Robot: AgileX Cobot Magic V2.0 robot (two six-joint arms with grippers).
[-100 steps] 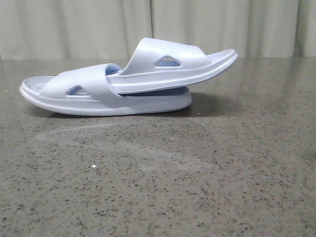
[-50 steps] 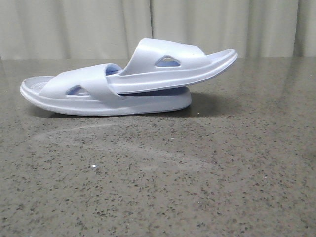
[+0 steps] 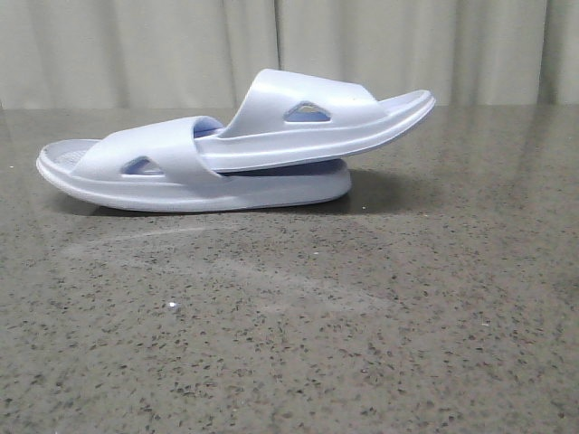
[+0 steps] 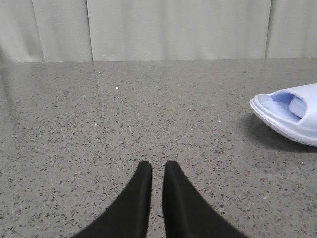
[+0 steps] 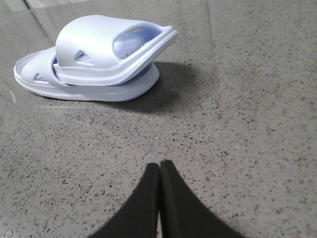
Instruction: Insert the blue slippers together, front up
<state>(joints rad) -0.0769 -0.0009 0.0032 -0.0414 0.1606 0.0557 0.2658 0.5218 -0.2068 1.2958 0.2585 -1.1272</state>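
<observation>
The two pale blue slippers lie nested at the back of the table. The lower slipper point(image 3: 181, 185) rests flat. The upper slipper point(image 3: 308, 127) is pushed under the lower one's strap and sticks out tilted up to the right. Both show in the right wrist view, the upper point(image 5: 94, 44) on the lower point(image 5: 99, 91). One slipper end shows in the left wrist view point(image 4: 292, 116). My left gripper point(image 4: 157, 166) is empty, its fingers a narrow gap apart, well away from the slippers. My right gripper point(image 5: 159, 166) is shut and empty, short of the slippers. Neither gripper shows in the front view.
The slippers lie on a dark speckled stone tabletop point(image 3: 362, 316). A pale curtain point(image 3: 271, 45) hangs behind the table's far edge.
</observation>
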